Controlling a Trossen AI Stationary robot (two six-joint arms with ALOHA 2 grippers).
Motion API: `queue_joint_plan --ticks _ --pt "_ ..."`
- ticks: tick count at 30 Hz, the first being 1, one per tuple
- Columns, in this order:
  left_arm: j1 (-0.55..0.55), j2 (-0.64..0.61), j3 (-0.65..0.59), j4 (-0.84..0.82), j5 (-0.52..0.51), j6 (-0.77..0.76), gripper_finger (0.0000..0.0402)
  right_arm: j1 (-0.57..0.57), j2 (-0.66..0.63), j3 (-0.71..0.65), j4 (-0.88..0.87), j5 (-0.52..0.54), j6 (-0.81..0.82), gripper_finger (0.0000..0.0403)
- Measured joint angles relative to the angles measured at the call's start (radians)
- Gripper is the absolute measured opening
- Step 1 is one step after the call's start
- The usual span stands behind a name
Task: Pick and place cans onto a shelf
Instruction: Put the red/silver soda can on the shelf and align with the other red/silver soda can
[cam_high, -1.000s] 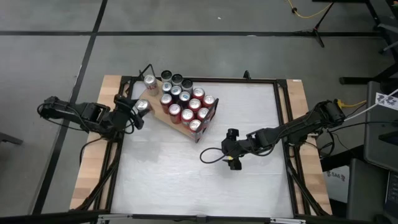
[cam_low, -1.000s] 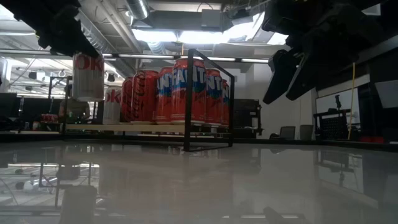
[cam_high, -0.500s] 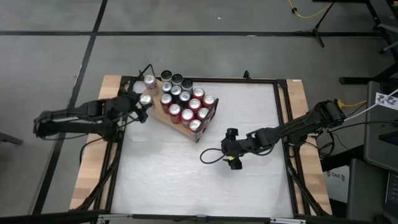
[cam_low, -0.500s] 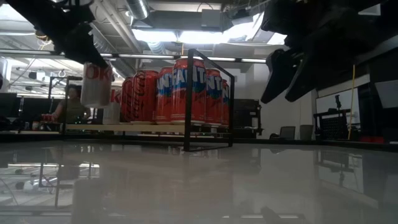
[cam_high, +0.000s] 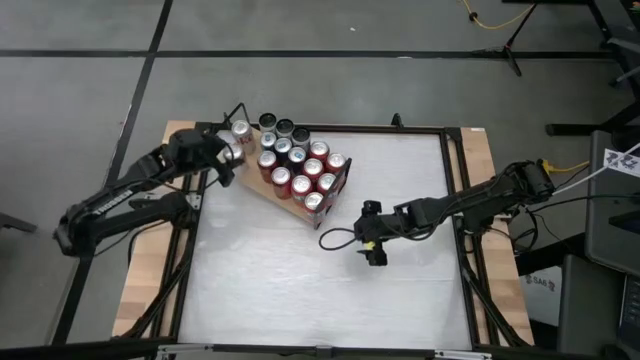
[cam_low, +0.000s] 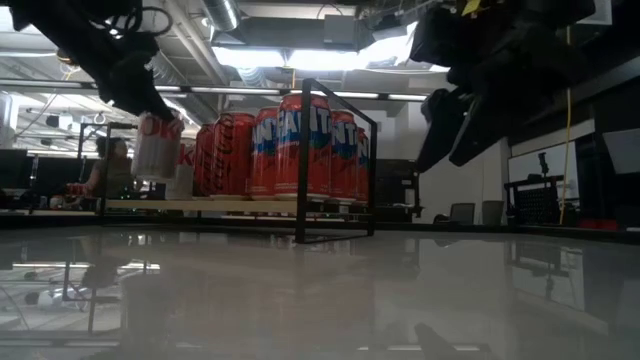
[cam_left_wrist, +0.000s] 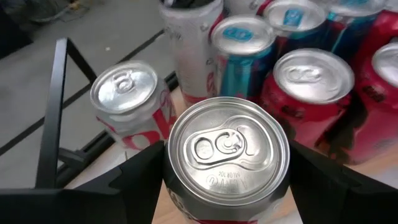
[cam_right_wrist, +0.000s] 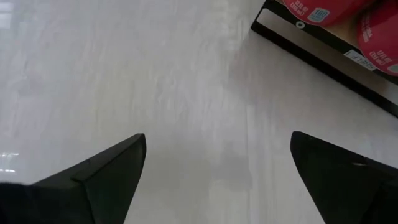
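Left gripper (cam_high: 232, 157), fingers clamped on a can (cam_left_wrist: 227, 157), is over the shelf's (cam_high: 252, 180) open corner, so placing looks next; right gripper (cam_high: 374, 247) idles mid-worktop, fingers wide.

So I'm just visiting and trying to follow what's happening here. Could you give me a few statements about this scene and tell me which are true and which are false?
1. The left gripper holds a can. True.
2. The right gripper also holds a can. False: its fingers are open with nothing between them, over the bare white table.
3. The shelf already carries many cans. True.
4. The held can lies on its side on the table. False: it is in the air, beside the cans on the shelf.
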Motion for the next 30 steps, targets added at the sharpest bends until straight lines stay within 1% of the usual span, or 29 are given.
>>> queue_joint_plan --ticks 7,12,16,19,27,30 --pt "0.174 0.068 0.0 0.013 0.205 0.1 0.0275 0.002 0.0 0.0 0.0 0.0 0.002 0.0392" --pt "0.266 0.118 0.0 0.013 0.282 0.164 0.0275 0.002 0.0 0.0 -0.005 0.004 0.002 0.0392" --pt "0.318 0.15 0.001 0.027 0.344 0.213 0.0275 0.002 0.0 0.0 -0.009 0.008 0.003 0.0392" --pt "0.339 0.167 0.002 0.048 0.367 0.236 0.0275 0.002 0.0 0.0 -0.009 0.008 0.003 0.0392" --pt "0.349 0.178 0.003 0.035 0.363 0.298 0.0276 0.002 0.0 0.0 -0.024 0.008 0.003 0.0392" --pt "0.349 0.178 0.003 0.033 0.362 0.315 0.0289 0.002 0.0 0.0 -0.026 0.008 0.003 0.0392"
